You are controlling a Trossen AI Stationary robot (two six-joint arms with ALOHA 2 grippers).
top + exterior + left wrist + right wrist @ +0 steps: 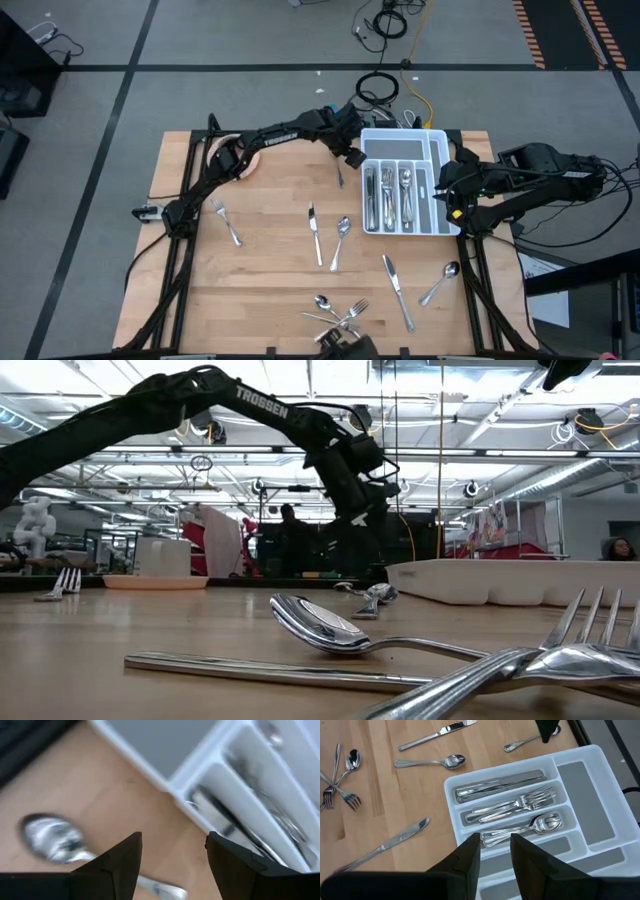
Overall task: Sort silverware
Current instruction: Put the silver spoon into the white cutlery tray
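Several knives, forks and spoons lie sorted in the white tray (441,140), also seen in the right wrist view as the tray (600,765). Loose silverware lies flat on the wooden table: a fork (228,222), a knife (314,235), a spoon (340,240), another knife (397,290), a spoon (440,283) and a small heap (340,312) at the near edge. My left gripper (352,155) hangs open and empty by the tray's far left corner, above a spoon (55,840) on the table. My right gripper (495,840) hovers slightly open and empty over the tray's right side.
A pink plate (240,160) sits at the far left of the table, partly under the left arm. Cables lie on the floor beyond the far edge. Bare wood shows at the table's left and middle near side.
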